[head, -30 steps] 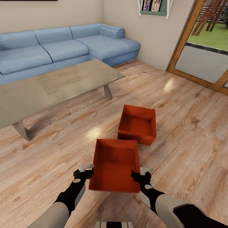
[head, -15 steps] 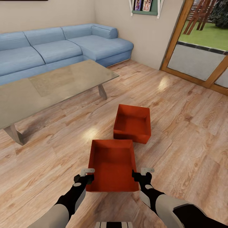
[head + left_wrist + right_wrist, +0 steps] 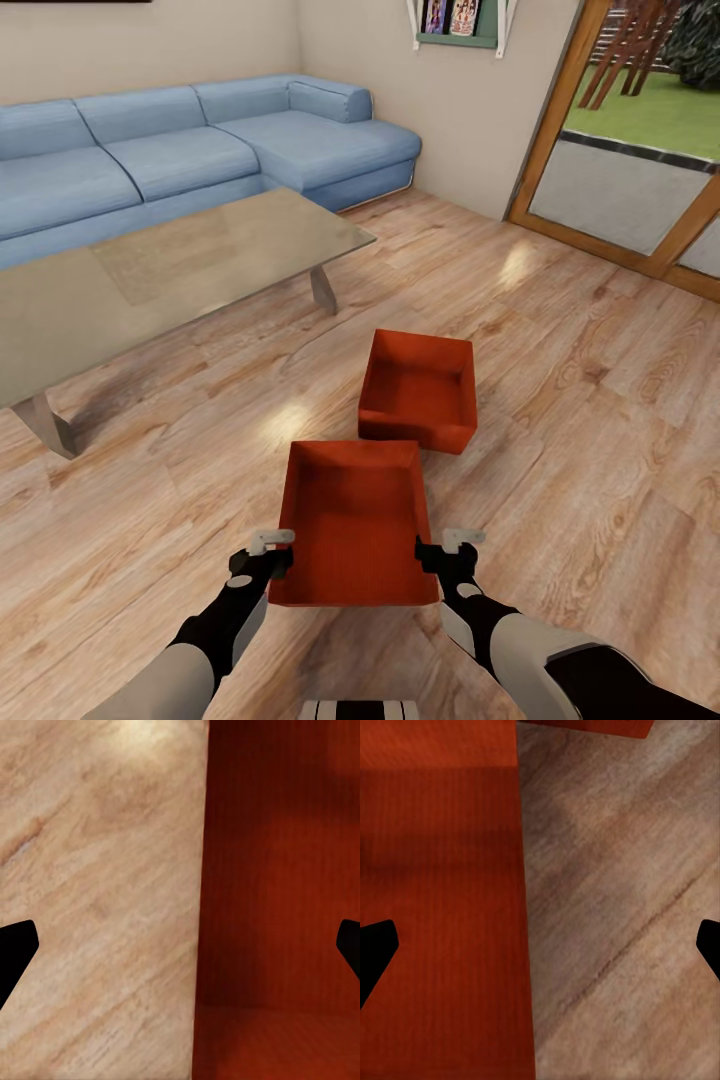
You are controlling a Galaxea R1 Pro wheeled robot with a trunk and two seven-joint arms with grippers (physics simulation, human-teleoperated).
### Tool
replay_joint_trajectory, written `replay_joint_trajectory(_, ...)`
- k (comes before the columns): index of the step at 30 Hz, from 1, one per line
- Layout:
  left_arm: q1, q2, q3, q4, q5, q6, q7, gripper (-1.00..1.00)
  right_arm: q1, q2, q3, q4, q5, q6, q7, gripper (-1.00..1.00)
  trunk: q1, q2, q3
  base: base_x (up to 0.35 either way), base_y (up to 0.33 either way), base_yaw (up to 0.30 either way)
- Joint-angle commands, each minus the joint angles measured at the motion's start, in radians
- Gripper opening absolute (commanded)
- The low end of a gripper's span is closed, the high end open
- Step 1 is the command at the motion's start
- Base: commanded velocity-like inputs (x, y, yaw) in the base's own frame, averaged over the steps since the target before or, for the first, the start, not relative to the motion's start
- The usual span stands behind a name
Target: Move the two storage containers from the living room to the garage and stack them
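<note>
A red-orange, finely ribbed, open-top rectangular storage container [image 3: 355, 525] is sitting between the robot's two grippers, over the glossy light wood-plank floor [image 3: 560, 400] of the living room. The left gripper [image 3: 268, 548] is sitting at this near container's left wall and the right gripper [image 3: 450, 545] at its right wall, each close to the near corner. In the left wrist view, the container's left wall edge [image 3: 201, 900] is running up between the two dark fingertips [image 3: 13, 952], which are standing wide apart with one over the wood and one over the ribbed interior; the right wrist view is showing the same spread stance across the right wall edge [image 3: 525, 907], so both pincers are straddling a wall with their jaws parted, not clamped on it. Whether the container is resting on the planks or hanging slightly above them is hard to judge from this angle. The second identical red-orange container [image 3: 418, 388] is lying on the planks just beyond the near container's far right corner, turned a little askew and seemingly almost touching it. Farther beyond the near container, to its left, a glass-topped coffee table with splayed grey legs [image 3: 160, 275] is standing, and behind that a light blue sectional sofa [image 3: 200, 150] is lining the cream walls. Beyond the near container to its right, a wood-framed glass door [image 3: 600, 150] is giving onto green lawn.
</note>
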Motion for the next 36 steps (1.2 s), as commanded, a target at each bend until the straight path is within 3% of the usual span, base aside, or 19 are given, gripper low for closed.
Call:
replay_joint_trajectory(1, 0.000, -0.001, 0.007, 0.000, 0.004, 0.001, 0.000, 1.00, -0.001, 0.000, 0.009, 0.002, -0.009, -0.006, -0.002, 1.00, 0.000, 0.000, -0.001, 0.000, 0.000, 0.000)
replay_joint_trajectory(7, 0.000, 0.000, 0.007, 0.001, 0.020, 0.001, 0.000, 1.00, -0.001, -0.001, 0.010, 0.002, -0.002, 0.000, -0.002, 1.00, 0.000, 0.000, -0.001, 0.000, 0.000, 0.000)
replay_joint_trajectory(14, 0.000, -0.001, 0.007, 0.000, 0.023, 0.001, 0.000, 1.00, -0.001, 0.000, 0.009, 0.002, 0.066, -0.003, -0.003, 1.00, 0.000, 0.000, -0.001, 0.000, 0.000, 0.000)
replay_joint_trajectory(36, 0.000, -0.004, 0.007, -0.005, 0.025, 0.001, 0.001, 1.00, -0.001, 0.001, 0.009, 0.004, 0.074, -0.014, -0.001, 1.00, 0.000, 0.000, -0.001, 0.000, 0.000, 0.000)
